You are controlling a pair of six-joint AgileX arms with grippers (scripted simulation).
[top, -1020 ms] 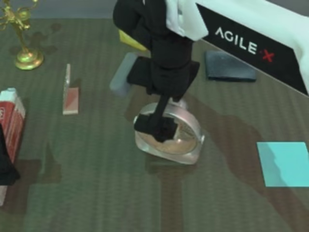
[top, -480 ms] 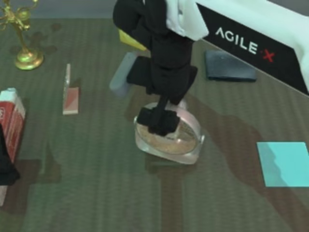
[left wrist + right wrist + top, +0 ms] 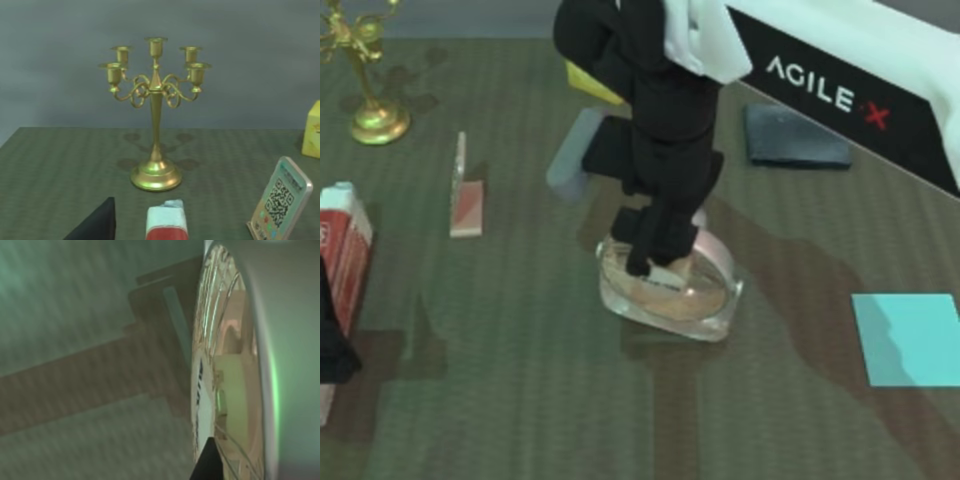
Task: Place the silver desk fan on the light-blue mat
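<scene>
The right gripper (image 3: 655,255) is reaching down onto the silver desk fan (image 3: 670,285) near the middle of the tabletop (image 3: 520,380); whether it is grasping the fan cannot be told. The light-blue mat (image 3: 910,338) is lying well apart at the right edge. The left arm is sitting parked at the left edge.

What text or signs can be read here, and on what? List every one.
"AGILE X": white letters, red X, on the right arm's black panel.
QR code on the small stand-up card: a pattern only, its small marks unreadable.
Red-and-white carton: print too blurred to read.
</scene>
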